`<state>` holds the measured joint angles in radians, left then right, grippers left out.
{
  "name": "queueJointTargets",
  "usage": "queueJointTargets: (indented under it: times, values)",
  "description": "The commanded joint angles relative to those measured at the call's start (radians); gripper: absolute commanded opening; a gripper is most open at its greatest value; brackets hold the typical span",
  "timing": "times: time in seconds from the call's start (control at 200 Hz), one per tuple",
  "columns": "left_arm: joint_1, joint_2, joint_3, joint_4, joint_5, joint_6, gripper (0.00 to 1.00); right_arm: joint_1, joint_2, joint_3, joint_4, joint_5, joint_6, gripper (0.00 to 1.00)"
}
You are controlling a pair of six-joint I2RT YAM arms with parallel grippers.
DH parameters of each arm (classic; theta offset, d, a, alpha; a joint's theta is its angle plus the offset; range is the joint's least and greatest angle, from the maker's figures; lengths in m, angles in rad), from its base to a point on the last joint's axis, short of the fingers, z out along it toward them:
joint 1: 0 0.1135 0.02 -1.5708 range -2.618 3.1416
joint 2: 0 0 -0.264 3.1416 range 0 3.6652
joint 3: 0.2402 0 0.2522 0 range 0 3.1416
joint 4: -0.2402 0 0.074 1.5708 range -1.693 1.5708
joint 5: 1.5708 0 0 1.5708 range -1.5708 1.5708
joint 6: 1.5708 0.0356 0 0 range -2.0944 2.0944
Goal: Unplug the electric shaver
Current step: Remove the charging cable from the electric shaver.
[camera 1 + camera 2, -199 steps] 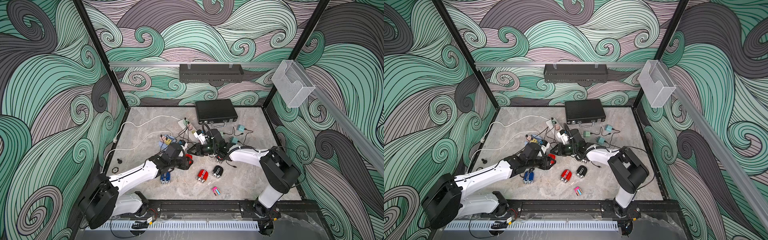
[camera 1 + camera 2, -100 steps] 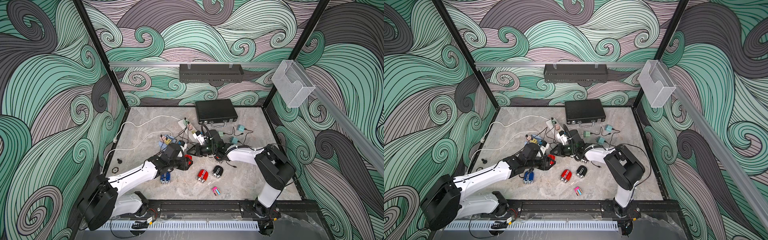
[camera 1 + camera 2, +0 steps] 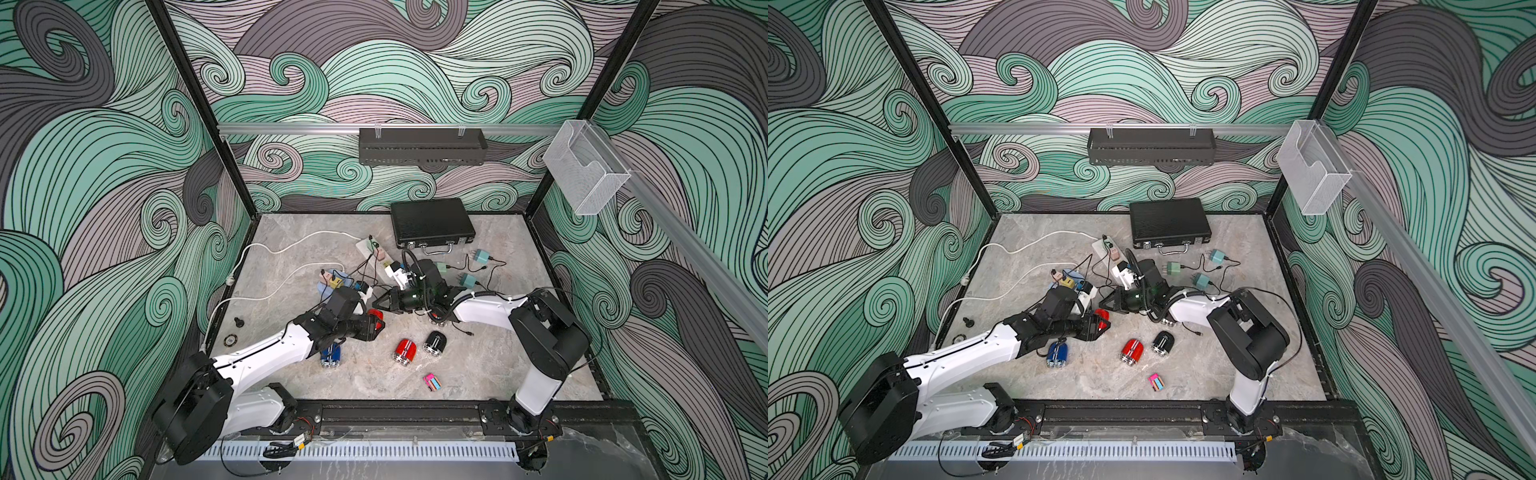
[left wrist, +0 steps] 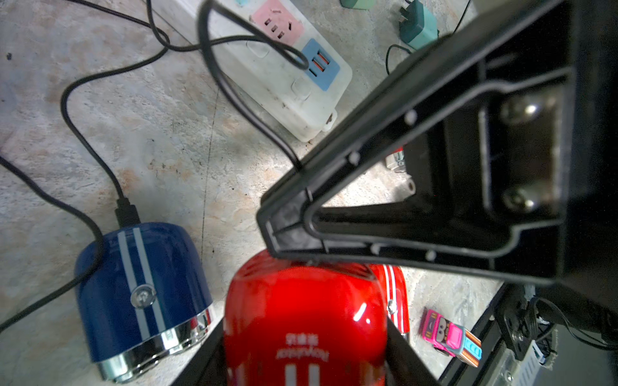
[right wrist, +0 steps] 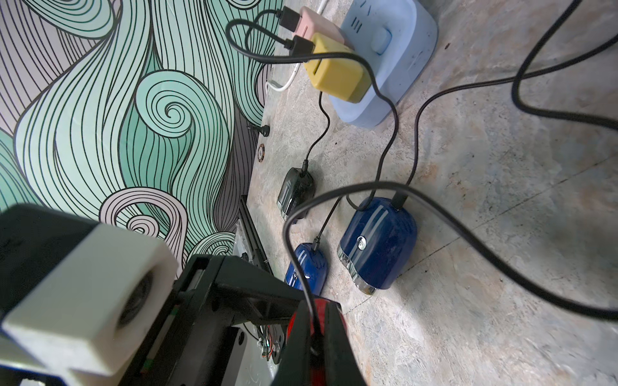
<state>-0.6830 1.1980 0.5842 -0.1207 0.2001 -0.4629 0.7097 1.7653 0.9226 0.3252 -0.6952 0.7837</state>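
Red shaver (image 4: 304, 317) sits clamped by its body in the left gripper (image 4: 304, 354) just off the white power strip (image 4: 284, 83), its plug end facing the right gripper (image 5: 316, 337), which is pinched tight on the black cable (image 5: 285, 230) there, so the pull likely runs along the shaver's long axis.

Walls (image 3: 374, 83): swirl-wave print in teal, mauve, grey, with black lines; rose on three sides of floor (image 3: 478, 365). Floor: grey-beige marble look, matte. Black posts (image 3: 199, 108) stood at floor's back corners. Aluminium rail (image 3: 291, 128) ran along back wall above floor; black rack (image 3: 422, 146) hung from it. White mesh bin (image 3: 582, 178) hung above floor's right edge. Black bar (image 3: 395, 411) edged floor's front. Light was soft, even.
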Motion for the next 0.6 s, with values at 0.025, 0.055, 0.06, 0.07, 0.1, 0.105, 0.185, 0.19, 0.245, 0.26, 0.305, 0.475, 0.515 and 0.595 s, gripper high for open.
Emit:
queueJointTargets:
  times: [0.025,0.055,0.06,0.07,0.1,0.105,0.185,0.19,0.245,0.26,0.305,0.475,0.515,0.595]
  values:
    - [0.008,-0.010,0.014,-0.002,0.018,-0.007,0.00,0.001,-0.007,0.006,-0.031,0.008,-0.024,0.07]
    - [0.008,-0.009,0.013,0.001,0.022,-0.009,0.00,-0.001,-0.007,0.009,-0.036,0.010,-0.027,0.07]
    - [0.008,-0.009,0.012,0.001,0.023,-0.009,0.00,-0.001,-0.008,0.010,-0.037,0.010,-0.028,0.07]
    - [0.008,-0.009,0.011,0.001,0.024,-0.009,0.00,-0.001,-0.009,0.010,-0.039,0.008,-0.029,0.07]
    - [0.008,-0.006,0.011,0.000,0.026,-0.013,0.00,-0.004,-0.013,0.012,-0.045,0.009,-0.033,0.07]
    - [0.008,-0.005,0.010,0.001,0.027,-0.013,0.00,-0.004,-0.012,0.012,-0.045,0.009,-0.034,0.07]
    - [0.008,-0.005,0.004,0.006,0.035,-0.020,0.00,-0.011,-0.020,0.018,-0.061,0.009,-0.046,0.07]
    - [0.008,-0.005,0.003,0.006,0.035,-0.020,0.00,-0.011,-0.020,0.018,-0.062,0.009,-0.047,0.07]
    - [0.008,-0.007,0.000,0.006,0.037,-0.022,0.00,-0.017,-0.025,0.019,-0.067,0.009,-0.050,0.07]
    - [0.008,-0.008,-0.001,0.005,0.036,-0.023,0.00,-0.019,-0.026,0.019,-0.069,0.009,-0.050,0.07]
    - [0.008,-0.010,-0.004,0.006,0.038,-0.023,0.00,-0.025,-0.032,0.018,-0.073,0.009,-0.053,0.06]
    - [0.007,0.003,-0.002,0.001,0.056,-0.019,0.00,-0.044,-0.038,0.021,-0.083,0.007,-0.056,0.07]
    - [0.005,0.009,0.003,-0.006,0.058,-0.015,0.00,-0.045,-0.038,0.024,-0.093,0.008,-0.059,0.07]
    - [-0.002,0.017,0.014,-0.025,0.053,-0.007,0.00,-0.046,-0.040,0.033,-0.110,0.006,-0.067,0.07]
